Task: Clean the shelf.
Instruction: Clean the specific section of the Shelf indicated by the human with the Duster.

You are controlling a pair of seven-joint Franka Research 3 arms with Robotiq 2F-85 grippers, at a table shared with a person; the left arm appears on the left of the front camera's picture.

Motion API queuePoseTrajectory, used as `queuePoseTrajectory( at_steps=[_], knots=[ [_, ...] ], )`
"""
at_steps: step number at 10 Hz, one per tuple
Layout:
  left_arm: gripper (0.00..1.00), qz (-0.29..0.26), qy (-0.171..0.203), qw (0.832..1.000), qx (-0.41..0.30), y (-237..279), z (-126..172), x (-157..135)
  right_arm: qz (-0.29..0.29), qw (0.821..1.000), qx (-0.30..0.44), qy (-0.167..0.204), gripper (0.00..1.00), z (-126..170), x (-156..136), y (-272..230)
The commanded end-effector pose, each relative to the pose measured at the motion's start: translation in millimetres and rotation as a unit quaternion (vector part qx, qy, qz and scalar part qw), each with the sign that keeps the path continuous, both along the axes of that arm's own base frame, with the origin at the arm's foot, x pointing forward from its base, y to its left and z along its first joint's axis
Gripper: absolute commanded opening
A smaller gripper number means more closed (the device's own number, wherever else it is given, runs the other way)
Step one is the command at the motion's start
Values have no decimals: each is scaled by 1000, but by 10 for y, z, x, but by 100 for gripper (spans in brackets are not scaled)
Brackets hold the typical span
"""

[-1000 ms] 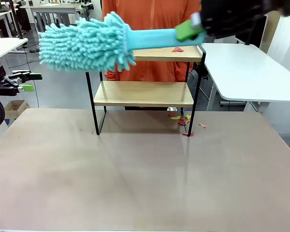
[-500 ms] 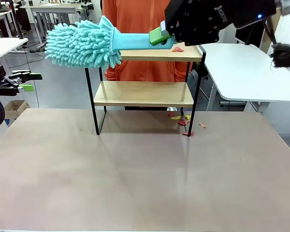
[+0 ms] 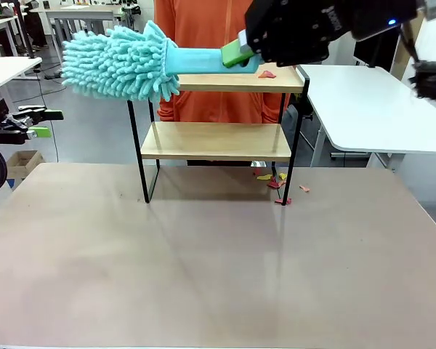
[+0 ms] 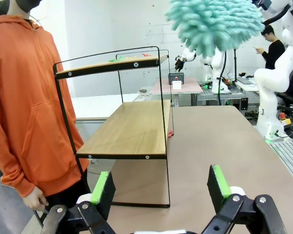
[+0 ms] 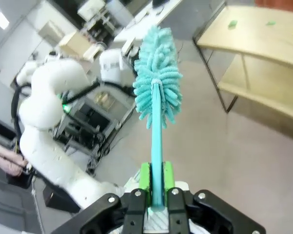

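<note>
Wooden shelf (image 3: 216, 139) stands below and beyond the right hand (image 3: 236, 53), clenched on a teal duster (image 3: 120, 62)

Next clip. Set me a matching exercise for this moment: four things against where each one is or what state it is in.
Things:
1. duster
2. left hand
3. red scrap
4. shelf

Place or state:
A. stands on the table
B. open, holding nothing
C. gripped by its handle in the right hand
D. lies on the top board

Pairs: 1-C, 2-B, 3-D, 4-A
</note>
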State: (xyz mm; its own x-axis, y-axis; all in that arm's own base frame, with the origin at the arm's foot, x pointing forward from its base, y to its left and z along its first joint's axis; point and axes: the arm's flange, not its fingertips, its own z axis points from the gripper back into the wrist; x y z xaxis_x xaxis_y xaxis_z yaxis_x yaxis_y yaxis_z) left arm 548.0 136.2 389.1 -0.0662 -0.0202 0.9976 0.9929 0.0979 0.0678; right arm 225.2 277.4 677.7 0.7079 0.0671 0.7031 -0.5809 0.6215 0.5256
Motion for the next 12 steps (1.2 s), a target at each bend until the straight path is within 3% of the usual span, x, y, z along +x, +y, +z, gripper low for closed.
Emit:
queuePoseTrajectory(
  at_steps=[1,5,9,12],
  knots=[
    [100,-2,-8,1000,-3,-5,17,-22,-69,997,37,-25,14,188,151,461],
    [100,-2,-8,1000,-3,-5,17,-22,-179,983,39,-20,14,341,521,1306],
    [100,-2,-8,1000,-3,-5,17,-22,-293,954,18,-58,14,367,952,2015],
    [100,-2,-8,1000,-3,-5,17,-22,-314,948,-14,-49,14,285,1026,2189]
  ],
)
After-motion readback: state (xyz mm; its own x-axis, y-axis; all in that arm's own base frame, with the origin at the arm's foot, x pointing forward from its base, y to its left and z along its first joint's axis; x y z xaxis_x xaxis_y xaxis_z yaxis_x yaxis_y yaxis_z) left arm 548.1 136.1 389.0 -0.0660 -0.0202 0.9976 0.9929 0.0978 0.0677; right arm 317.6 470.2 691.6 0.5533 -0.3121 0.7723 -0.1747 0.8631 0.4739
